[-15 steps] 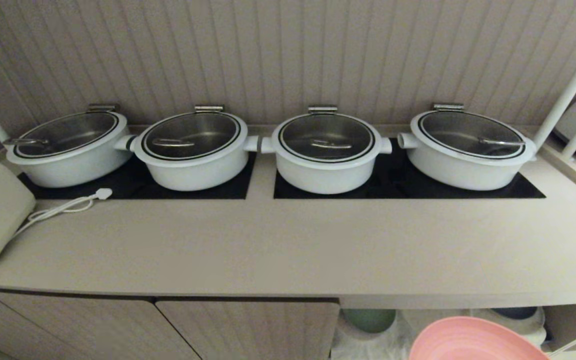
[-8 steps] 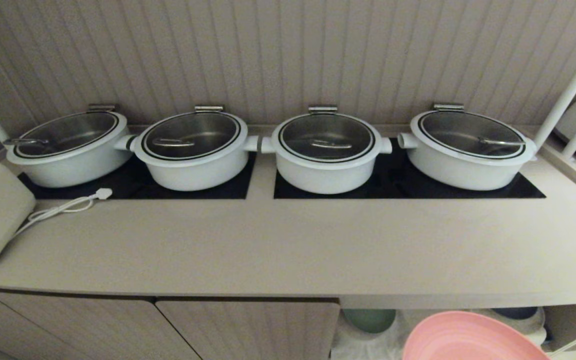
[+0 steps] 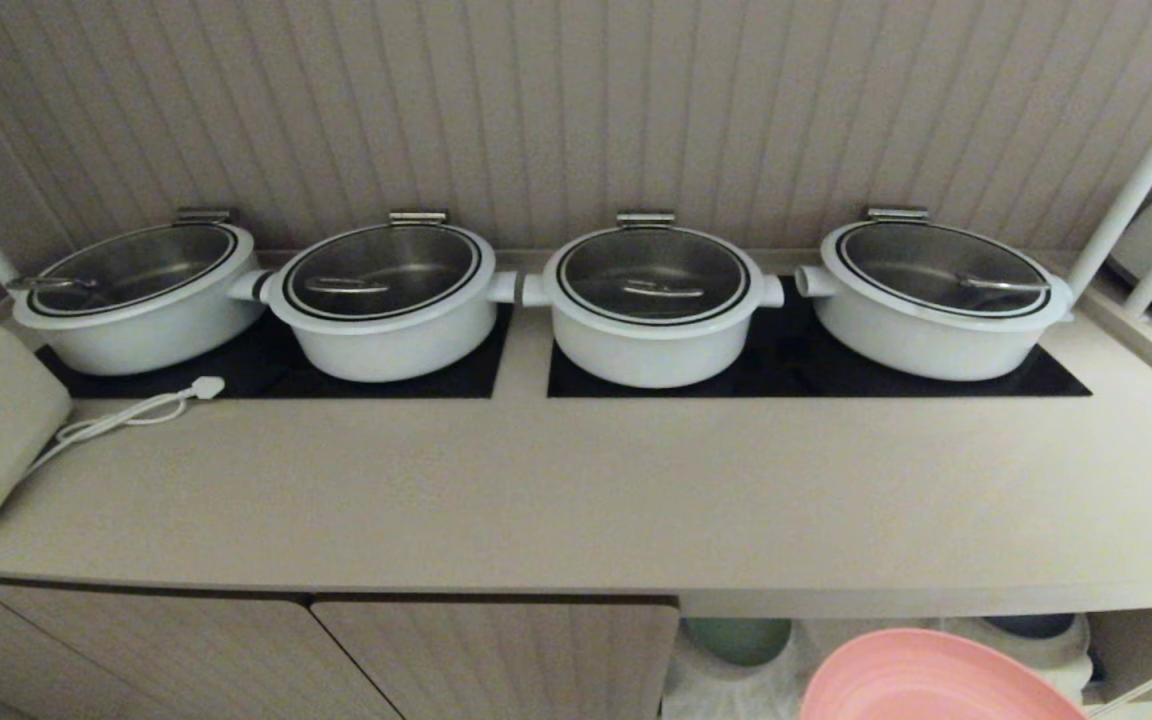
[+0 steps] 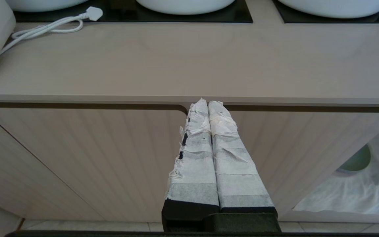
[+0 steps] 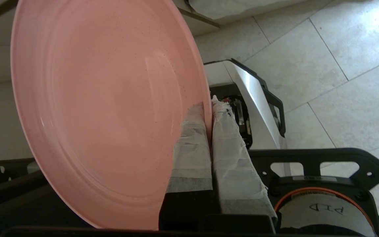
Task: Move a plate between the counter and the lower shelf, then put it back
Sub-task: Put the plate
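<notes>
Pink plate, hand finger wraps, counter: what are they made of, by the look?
Plate: likely melamine or matte glazed ceramic; even salmon surface, soft sheen, faint concentric rings, tiny dark specks. The look cannot settle which.
Right hand finger wraps: white fibrous tape or gauze, wrinkled and frayed at the tips, over black fingers.
Counter: smooth beige laminate or solid surface, matte, no visible grain in the head view.

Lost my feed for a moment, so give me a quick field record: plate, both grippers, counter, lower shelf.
plate: pink plate held by its rim, off the counter, low in front of the shelf opening
right gripper: right gripper shut on the plate's rim
left gripper: left gripper shut, empty, in front of the cabinet doors
counter: counter bears four white pots but no plate
lower shelf: lower shelf holds a green plate on cloth
</notes>
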